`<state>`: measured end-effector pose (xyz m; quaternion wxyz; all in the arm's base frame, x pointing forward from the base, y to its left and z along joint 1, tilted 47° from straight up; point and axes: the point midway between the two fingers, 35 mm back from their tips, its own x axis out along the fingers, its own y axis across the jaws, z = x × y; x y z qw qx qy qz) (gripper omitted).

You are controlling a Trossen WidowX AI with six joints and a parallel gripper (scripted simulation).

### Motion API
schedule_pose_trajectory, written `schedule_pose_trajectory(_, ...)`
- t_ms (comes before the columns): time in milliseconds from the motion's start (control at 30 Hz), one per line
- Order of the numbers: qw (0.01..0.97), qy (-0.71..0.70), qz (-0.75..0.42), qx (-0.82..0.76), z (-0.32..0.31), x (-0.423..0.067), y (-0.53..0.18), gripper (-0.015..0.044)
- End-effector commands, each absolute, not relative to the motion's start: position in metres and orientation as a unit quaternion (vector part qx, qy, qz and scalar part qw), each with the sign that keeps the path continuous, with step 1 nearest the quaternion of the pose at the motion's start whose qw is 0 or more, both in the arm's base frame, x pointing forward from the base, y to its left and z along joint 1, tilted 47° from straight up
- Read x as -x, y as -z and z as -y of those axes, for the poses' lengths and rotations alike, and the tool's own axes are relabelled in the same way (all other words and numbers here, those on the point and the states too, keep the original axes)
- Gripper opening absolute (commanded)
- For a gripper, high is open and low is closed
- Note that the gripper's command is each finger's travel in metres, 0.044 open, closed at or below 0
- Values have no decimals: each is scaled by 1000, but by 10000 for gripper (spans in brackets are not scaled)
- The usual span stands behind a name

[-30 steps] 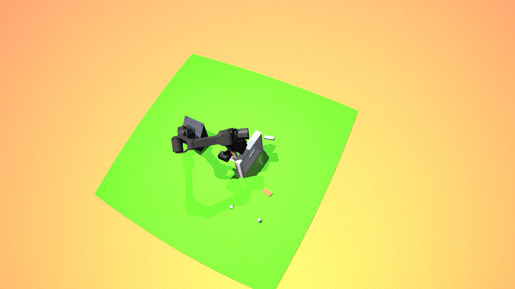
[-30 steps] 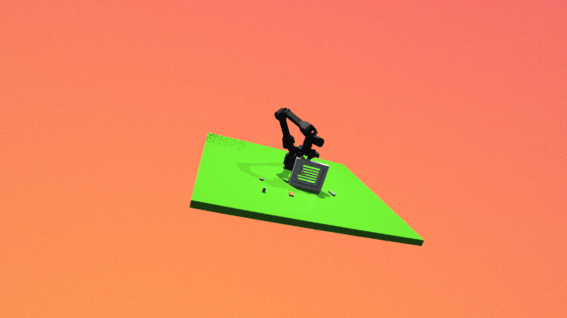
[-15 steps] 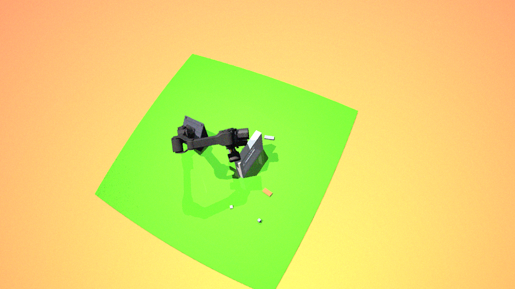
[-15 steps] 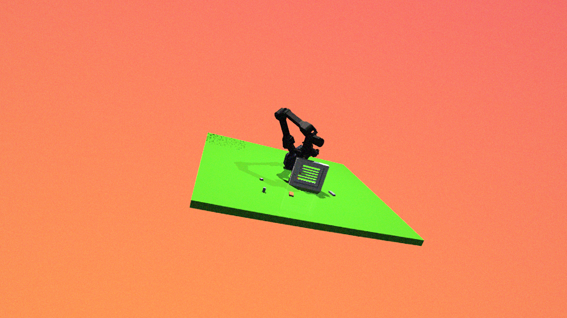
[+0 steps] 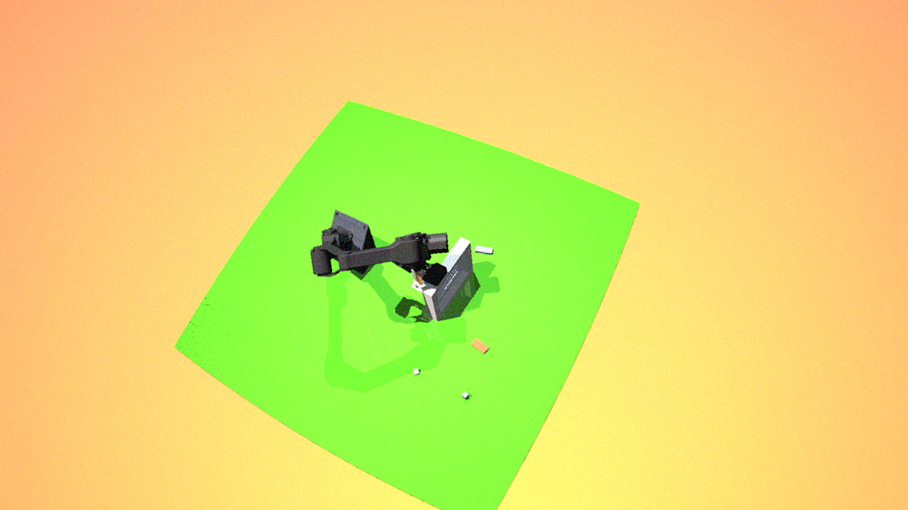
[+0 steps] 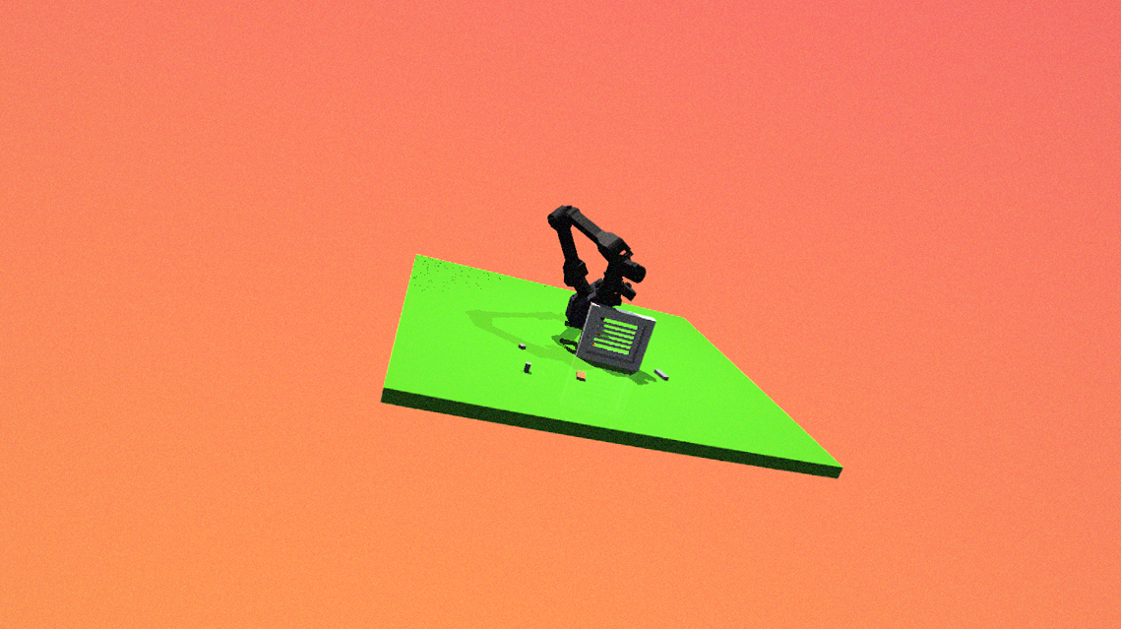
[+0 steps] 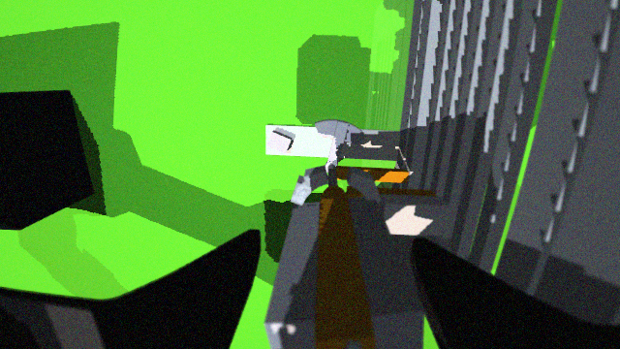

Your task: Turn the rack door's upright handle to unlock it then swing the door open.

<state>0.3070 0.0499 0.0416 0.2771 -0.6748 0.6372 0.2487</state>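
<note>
Beside the slatted rack panel (image 5: 441, 298) (image 6: 592, 336) (image 7: 581, 204), the gripper (image 5: 434, 274) (image 6: 626, 291) (image 7: 336, 244) is hanging unclenched with the upright handle (image 7: 341, 281) standing ungripped between its fingertips, so I'm guessing a crooked wrist angle is risking a finger knocking the handle or a squeeze slipping off.

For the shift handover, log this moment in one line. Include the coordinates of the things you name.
gripper (image 7: 336, 244): open, fingers astride handle (image 7: 345, 271) | slatted door (image 7: 455, 160): beside gripper | lock state: cannot tell
</note>
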Motion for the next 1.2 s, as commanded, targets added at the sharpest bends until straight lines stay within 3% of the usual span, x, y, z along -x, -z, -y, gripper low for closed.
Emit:
schedule_pose_trajectory(0,219,-301,-613,697,-50,-308,-42,296)
schedule_pose_trajectory(200,216,-303,-612,698,-50,-308,-42,296)
schedule_pose_trajectory(1167,216,-303,-612,698,-50,-308,-42,103)
